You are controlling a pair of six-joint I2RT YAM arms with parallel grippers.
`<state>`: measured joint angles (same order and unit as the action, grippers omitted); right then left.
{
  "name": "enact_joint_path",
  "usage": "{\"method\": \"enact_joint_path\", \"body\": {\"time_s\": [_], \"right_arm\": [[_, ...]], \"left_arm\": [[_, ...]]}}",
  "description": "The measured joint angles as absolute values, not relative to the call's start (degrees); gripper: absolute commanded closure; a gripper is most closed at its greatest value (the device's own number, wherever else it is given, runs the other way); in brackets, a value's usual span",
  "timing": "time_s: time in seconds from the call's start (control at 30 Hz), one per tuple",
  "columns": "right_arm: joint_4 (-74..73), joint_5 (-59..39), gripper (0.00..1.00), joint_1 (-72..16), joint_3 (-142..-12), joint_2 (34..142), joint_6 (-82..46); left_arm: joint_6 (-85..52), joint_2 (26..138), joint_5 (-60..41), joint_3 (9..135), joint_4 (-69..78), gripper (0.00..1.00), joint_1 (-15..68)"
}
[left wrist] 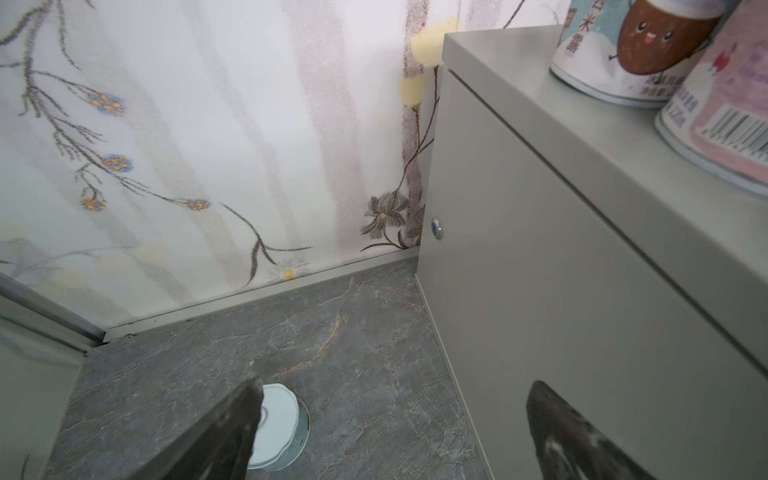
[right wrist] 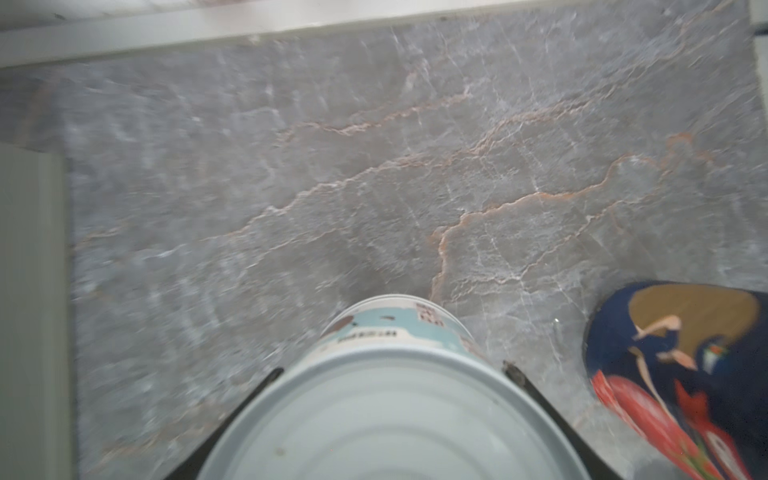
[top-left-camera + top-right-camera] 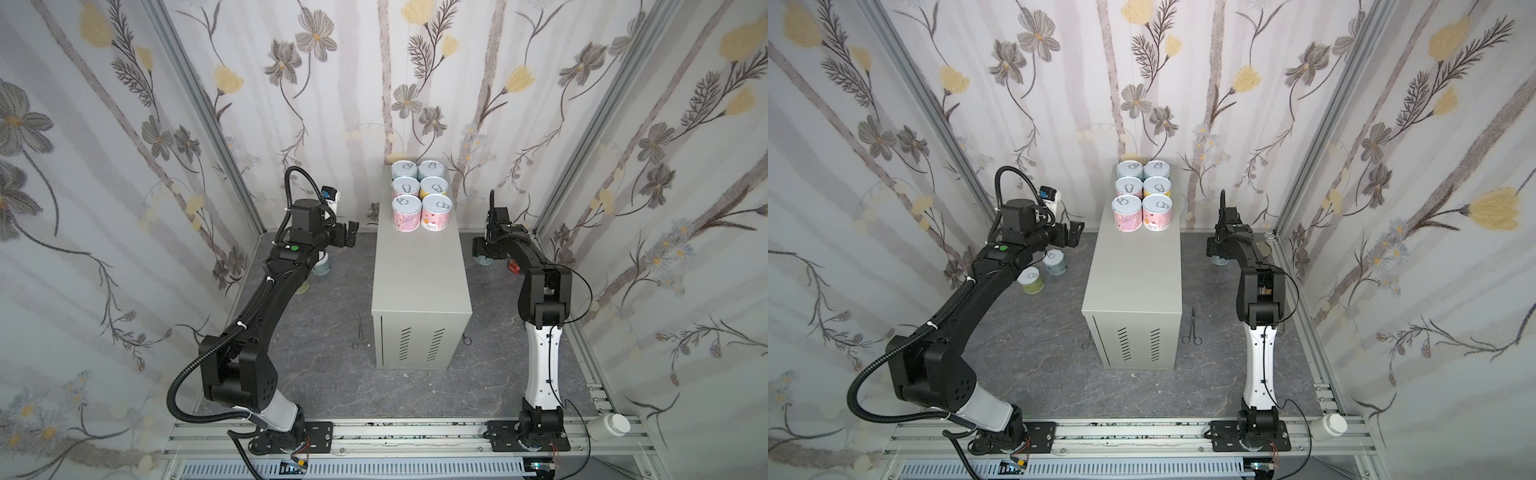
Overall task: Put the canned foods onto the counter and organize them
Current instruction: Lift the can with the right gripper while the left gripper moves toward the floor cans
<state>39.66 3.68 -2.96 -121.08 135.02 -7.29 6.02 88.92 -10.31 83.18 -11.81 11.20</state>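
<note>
Though obscured overhead, right fingers (image 2: 521, 380) grip can (image 2: 390, 419)

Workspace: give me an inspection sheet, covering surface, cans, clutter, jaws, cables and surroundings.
Surface: grey marbled floor; counter stands mid-floor.
Job's things: six cans in pairs at the counter's far end; two cans on the floor by the left arm; tomato can on the floor at right.
Clutter: scissors on either side of the counter; white bottle on the front rail.
Jaws: left jaws open, empty; right jaws shut on blue can.
Cables: black hose along the left arm; thin wire looping off the right arm.
Surroundings: floral walls on three sides.
</note>
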Motion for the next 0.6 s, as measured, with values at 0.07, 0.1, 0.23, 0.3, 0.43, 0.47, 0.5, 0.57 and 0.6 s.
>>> {"method": "enact_joint_path", "body": {"time_s": [0.07,0.1,0.23,0.3,0.43,0.47,0.5,0.57,0.6], "right_arm": [[40.6,3.8,0.58,-3.5,-121.1,132.8,-7.0],[41.2,3.8,0.59,-3.9,-121.1,131.2,-6.9],[43.5,4.9,0.60,-5.6,-121.1,123.5,-6.3],[44.3,5.0,0.61,-6.5,-121.1,118.2,-5.9],[45.1,4.9,0.61,-7.6,-122.9,109.8,-5.9],[45.2,5.0,0.60,-7.9,-123.5,108.9,-5.9],[45.8,5.2,0.60,-8.1,-124.0,108.1,-5.9],[48.1,6.3,0.59,-9.0,-124.4,106.8,-5.9],[49.5,6.3,0.59,-9.6,-124.6,106.0,-5.9]], "left_arm": [[6.1,88.3,-10.7,82.0,-12.0,0.00,10.3],[6.1,88.2,-10.7,81.4,-12.2,0.00,9.8],[6.3,87.5,-10.7,77.9,-12.7,0.00,8.2],[6.3,86.9,-10.7,76.0,-12.7,0.00,7.6],[6.5,86.7,-10.7,74.0,-12.1,0.00,7.1],[6.5,86.7,-10.7,73.5,-12.0,0.00,7.1],[6.5,86.8,-10.7,73.0,-12.0,0.00,7.1],[6.4,86.9,-10.7,72.5,-12.1,0.00,7.1],[6.4,87.0,-10.7,72.5,-12.0,0.00,7.1]]}}
